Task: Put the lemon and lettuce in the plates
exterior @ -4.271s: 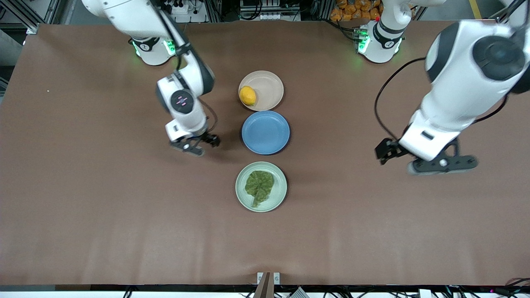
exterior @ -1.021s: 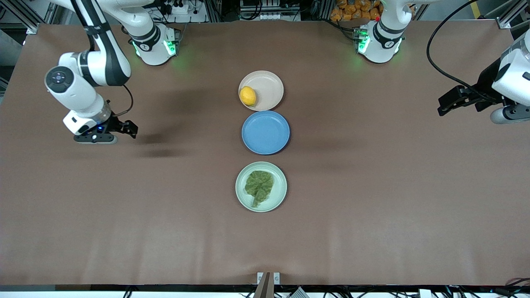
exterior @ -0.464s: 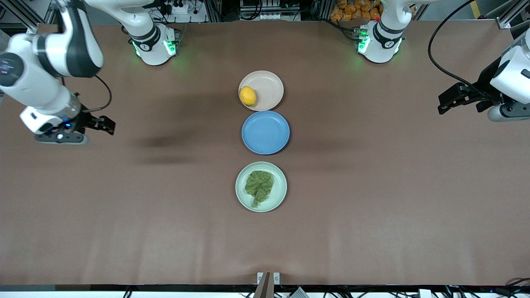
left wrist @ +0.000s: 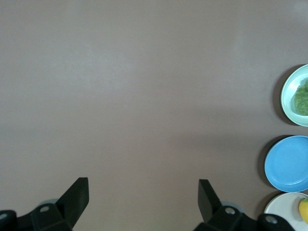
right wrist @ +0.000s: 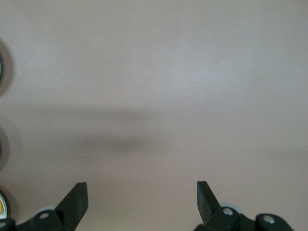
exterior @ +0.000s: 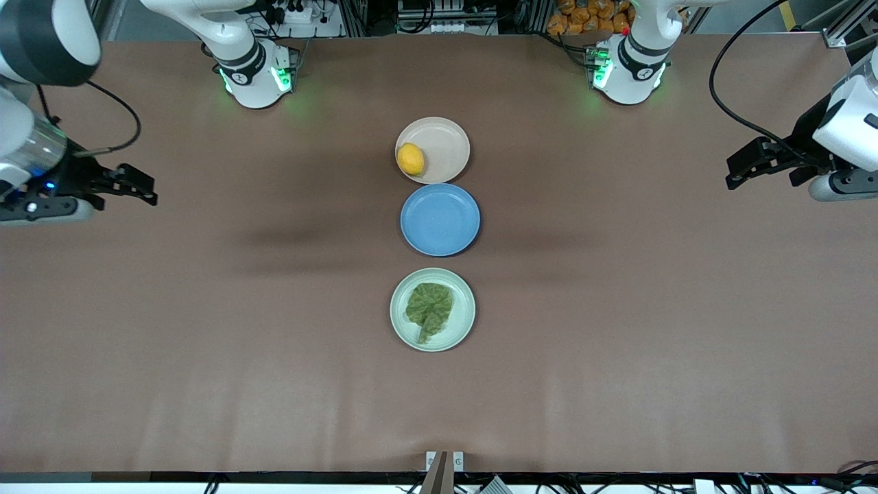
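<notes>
Centrally, blue plate [exterior: 440, 219] btwn plates, seemingly unobstructed

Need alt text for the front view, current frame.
Three plates sit in a row mid-table: the lemon in the beige plate nearest the robot bases, an empty blue plate, then the lettuce in the green plate nearest the camera. The right gripper and left gripper hang open over bare table at their own ends.
</notes>
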Robot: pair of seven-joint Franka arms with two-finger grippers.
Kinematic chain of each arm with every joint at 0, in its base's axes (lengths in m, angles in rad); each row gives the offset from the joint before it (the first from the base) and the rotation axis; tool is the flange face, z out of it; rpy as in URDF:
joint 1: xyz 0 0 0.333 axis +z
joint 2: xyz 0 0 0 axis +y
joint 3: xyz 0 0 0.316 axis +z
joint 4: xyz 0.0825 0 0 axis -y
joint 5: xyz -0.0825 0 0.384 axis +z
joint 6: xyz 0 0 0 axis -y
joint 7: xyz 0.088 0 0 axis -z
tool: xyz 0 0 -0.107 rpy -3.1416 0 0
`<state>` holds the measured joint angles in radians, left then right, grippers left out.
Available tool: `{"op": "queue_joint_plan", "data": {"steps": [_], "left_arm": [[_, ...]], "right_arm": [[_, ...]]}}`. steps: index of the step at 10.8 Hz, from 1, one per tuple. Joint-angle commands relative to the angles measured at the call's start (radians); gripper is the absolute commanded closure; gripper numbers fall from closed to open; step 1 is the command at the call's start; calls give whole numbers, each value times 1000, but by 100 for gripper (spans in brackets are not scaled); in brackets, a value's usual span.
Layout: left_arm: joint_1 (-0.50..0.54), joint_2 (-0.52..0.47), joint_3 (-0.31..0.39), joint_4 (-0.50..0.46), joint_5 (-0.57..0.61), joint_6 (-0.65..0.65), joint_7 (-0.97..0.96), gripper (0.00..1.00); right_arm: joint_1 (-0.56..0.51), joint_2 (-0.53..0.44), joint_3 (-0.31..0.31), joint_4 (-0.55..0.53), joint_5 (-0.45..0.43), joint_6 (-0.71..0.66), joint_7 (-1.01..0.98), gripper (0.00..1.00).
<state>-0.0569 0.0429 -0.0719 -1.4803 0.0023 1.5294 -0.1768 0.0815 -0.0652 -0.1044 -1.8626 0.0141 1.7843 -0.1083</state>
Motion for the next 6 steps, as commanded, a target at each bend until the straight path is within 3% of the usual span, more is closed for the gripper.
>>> {"op": "queue_joint_plan", "data": {"steps": [1, 6], "left_arm": [[6, -15, -3, -8, -4, 6, 26, 0], [8, -15, -3, -8, -4, 5, 26, 0]], "right_arm": [[-37, 16, 6, 75, 10, -26, -48, 0], [-28, 21, 11, 192, -5, -84, 42, 0]]}}
